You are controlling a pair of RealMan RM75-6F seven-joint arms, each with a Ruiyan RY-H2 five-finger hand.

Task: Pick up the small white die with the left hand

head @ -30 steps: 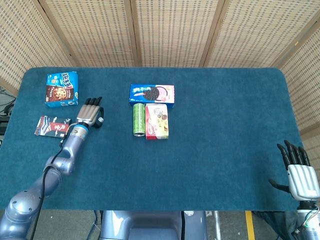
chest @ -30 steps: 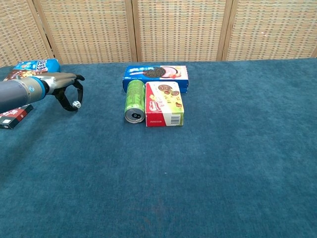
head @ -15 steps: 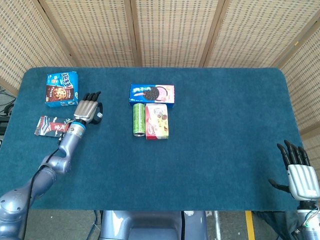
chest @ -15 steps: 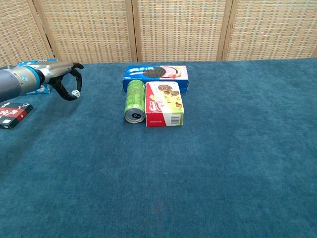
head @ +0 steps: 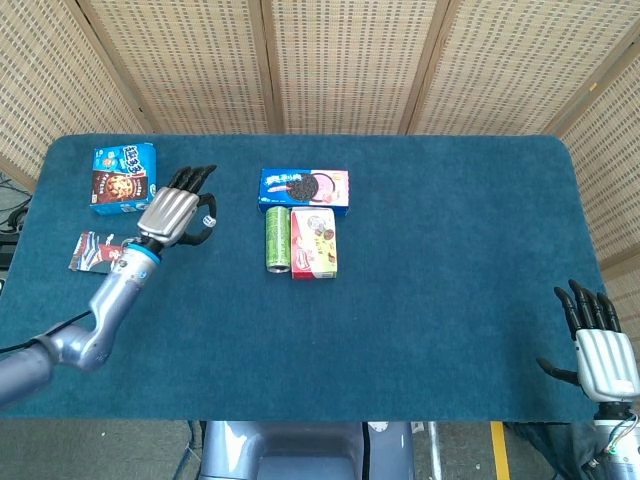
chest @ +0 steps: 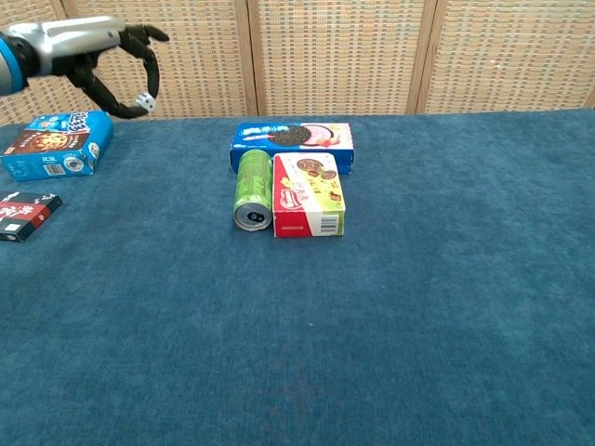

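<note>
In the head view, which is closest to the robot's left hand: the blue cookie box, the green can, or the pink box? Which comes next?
From the left hand:
1. Blue cookie box, just to its left.
2. Green can, to its right.
3. Pink box, right of the can, farthest.

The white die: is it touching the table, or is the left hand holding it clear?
Apart. In the chest view the white die sits pinched in the left hand, raised well above the table, with the wicker screen behind it.

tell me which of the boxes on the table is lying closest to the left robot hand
The blue cookie box at the table's far left corner, just left of the left robot hand. The black packet lies nearer the table's front edge, and the other boxes beside the green can.
</note>
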